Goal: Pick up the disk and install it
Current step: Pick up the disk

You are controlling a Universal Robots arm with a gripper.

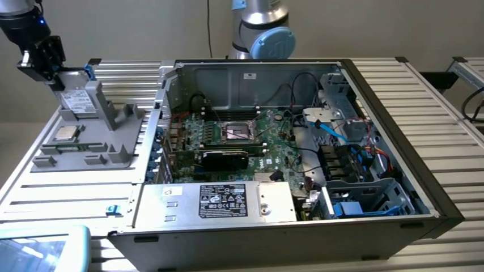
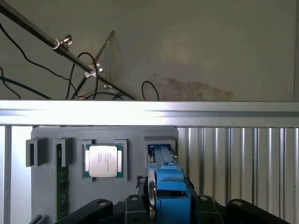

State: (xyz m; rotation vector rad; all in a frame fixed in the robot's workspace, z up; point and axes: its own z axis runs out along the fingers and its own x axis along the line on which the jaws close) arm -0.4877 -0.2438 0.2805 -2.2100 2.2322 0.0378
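The disk (image 1: 76, 102) is a silver-grey drive with a white label in a blue carrier. It stands on edge in a slot at the back of the grey parts holder (image 1: 90, 141), at the exterior view's left. My black gripper (image 1: 54, 76) is right at the disk's upper end. In the wrist view the blue carrier and the thin silver edge of the disk (image 2: 170, 186) sit in the middle of my gripper (image 2: 168, 210), with black gripper parts on both sides. The disk still rests in its slot.
A square silver CPU chip (image 2: 103, 161) and a green memory stick (image 2: 62, 186) lie in other holder slots. The open computer case (image 1: 393, 96) lies at the exterior view's right, with a motherboard (image 1: 242, 136), a power-supply box (image 1: 219, 201) and a blue-lined drive bay (image 1: 363, 195). The table is ribbed aluminium.
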